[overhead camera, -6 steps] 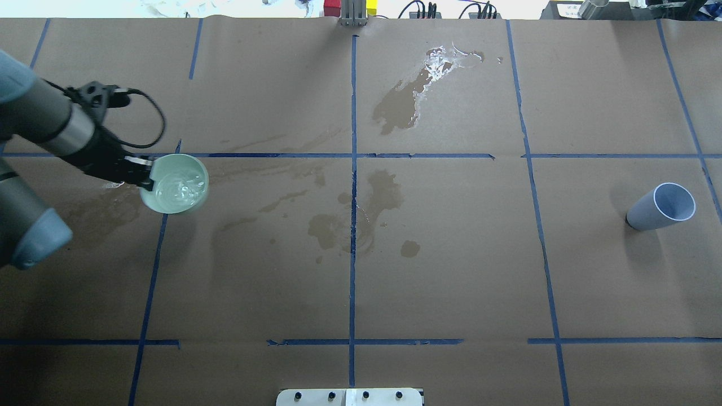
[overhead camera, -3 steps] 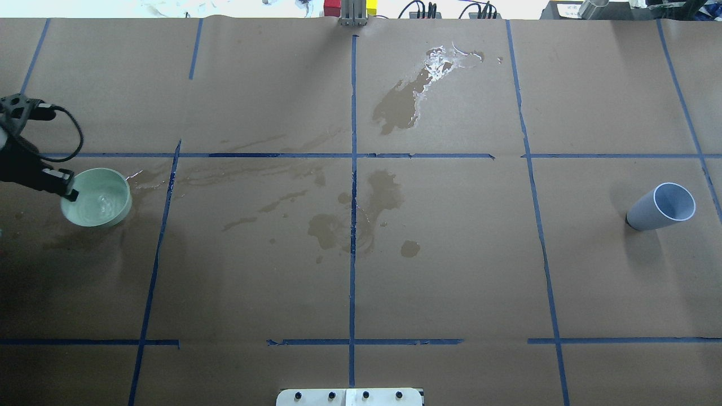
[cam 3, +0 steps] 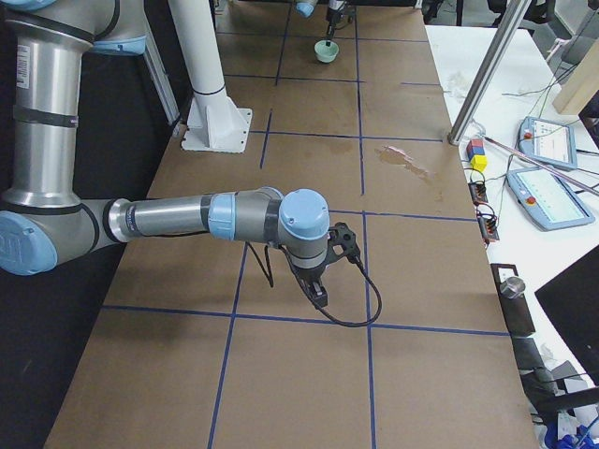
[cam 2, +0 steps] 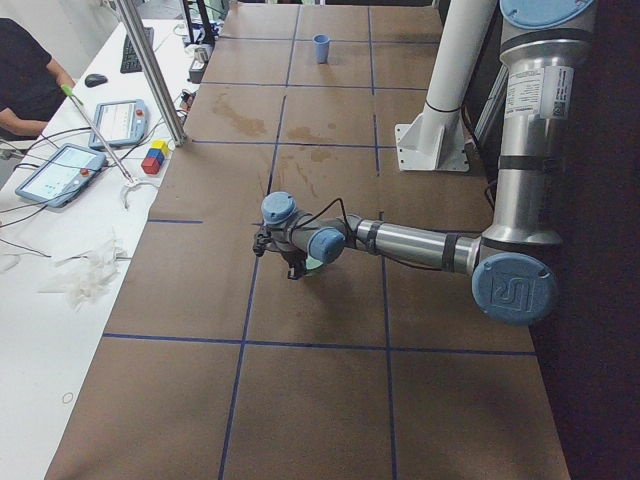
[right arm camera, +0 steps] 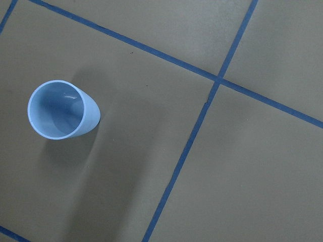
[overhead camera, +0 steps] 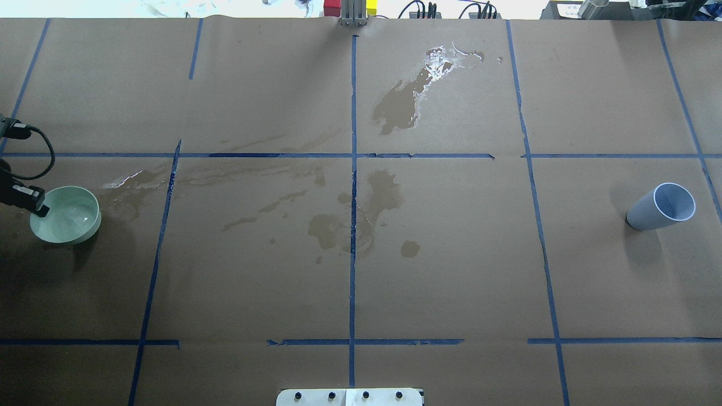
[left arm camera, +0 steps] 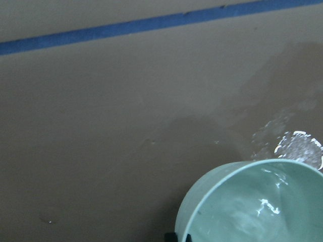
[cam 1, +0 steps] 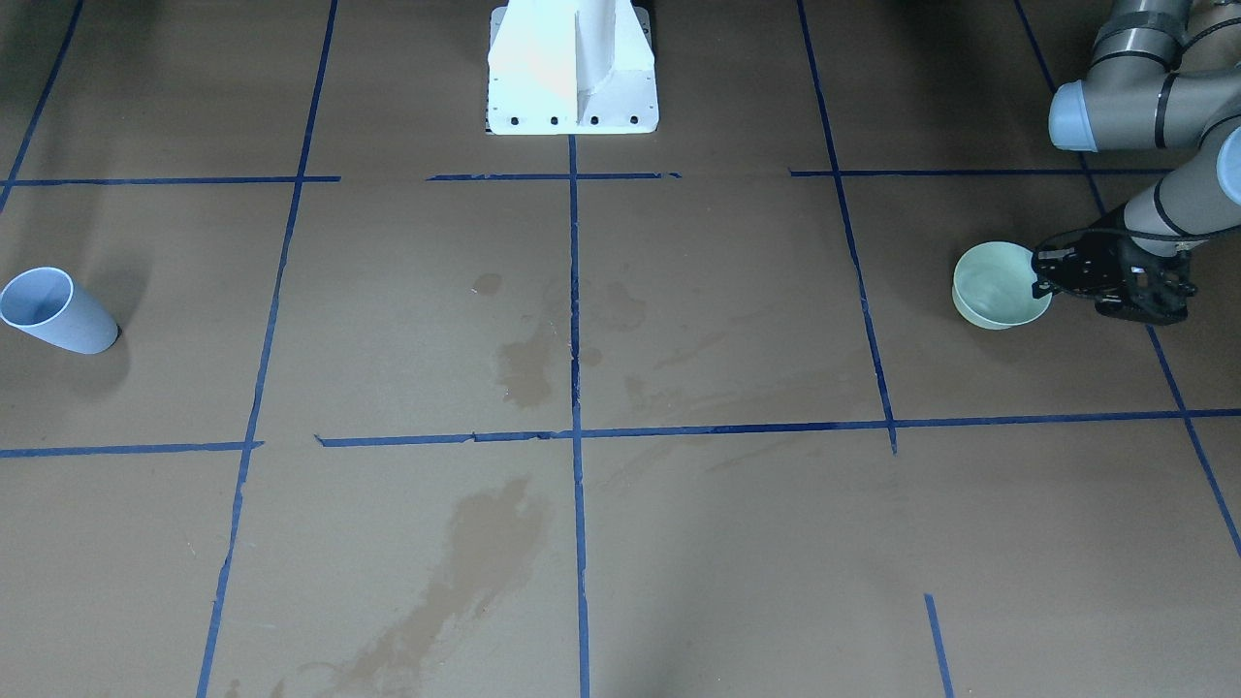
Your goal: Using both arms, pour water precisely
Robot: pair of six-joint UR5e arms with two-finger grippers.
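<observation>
Left hand [cam 1: 1045, 279] is closed on the rim of the pale green bowl [overhead camera: 67, 217], held at the left end of the counter [overhead camera: 451, 270]. Water [left arm camera: 252, 212] is seen glinting inside the bowl. Right hand [cam 3: 318, 290] is empty, but shown only from the side, so whether it is open or closed cannot be told. A blue cup [overhead camera: 660, 206] is seen far to the right, well apart.

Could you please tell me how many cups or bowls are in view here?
2. A pale green bowl is at the robot's left end, its rim gripped by the left gripper; a light blue cup stands alone at the right end. None appears hidden.
</observation>
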